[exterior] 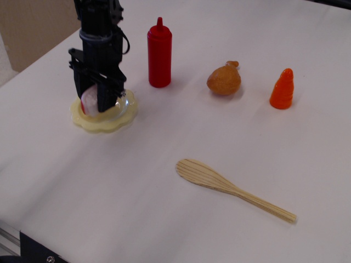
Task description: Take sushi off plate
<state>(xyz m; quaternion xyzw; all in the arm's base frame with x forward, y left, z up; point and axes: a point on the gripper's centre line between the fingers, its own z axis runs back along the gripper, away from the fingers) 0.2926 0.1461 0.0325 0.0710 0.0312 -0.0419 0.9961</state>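
— Can we read any writing here?

— No. We see a small pale mark on the gripper (94, 104) finger, too blurred to make out.

— And the red bottle (159, 53)?

— We find no label on it. The wooden spoon (230, 188) shows only grain lines, no letters or numbers.

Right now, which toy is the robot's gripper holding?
The small white-topped sushi block with a pink edge, clamped in the black gripper over the pale yellow scalloped plate; the other toys sit untouched.
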